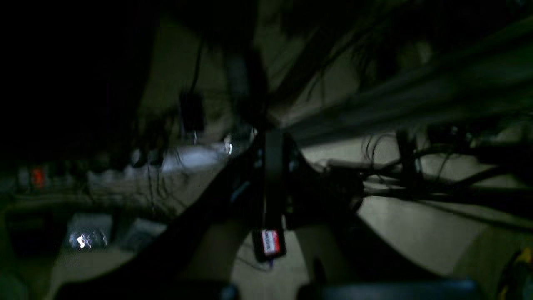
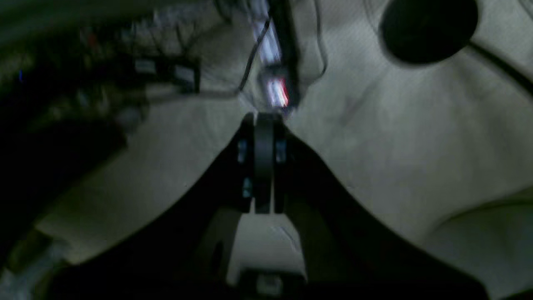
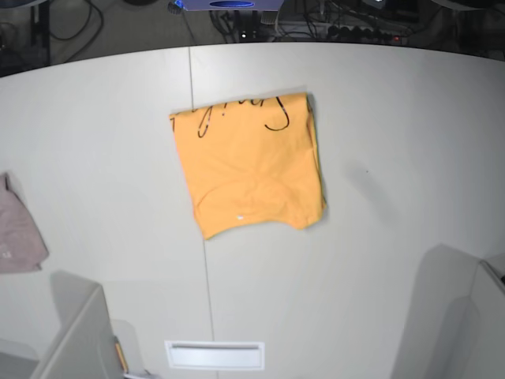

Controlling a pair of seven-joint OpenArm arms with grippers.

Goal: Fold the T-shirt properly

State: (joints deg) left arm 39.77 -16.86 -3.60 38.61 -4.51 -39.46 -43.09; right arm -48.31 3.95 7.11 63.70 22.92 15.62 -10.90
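The orange-yellow T-shirt (image 3: 248, 166) lies folded into a rough rectangle on the white table (image 3: 394, 118), with black script lettering along its far edge. Neither arm reaches over it in the base view. In the dark, blurred left wrist view my left gripper (image 1: 272, 143) has its fingers pressed together with nothing between them, and it points at cables and equipment off the table. My right gripper (image 2: 264, 121) is likewise shut and empty, held over a pale surface. The T-shirt does not show in either wrist view.
A small pink-grey cloth (image 3: 17, 233) lies at the table's left edge. A white slot plate (image 3: 215, 354) sits near the front edge. Grey panels stand at the front left (image 3: 75, 343) and front right (image 3: 458, 316). Cables and gear line the far side (image 3: 316, 24).
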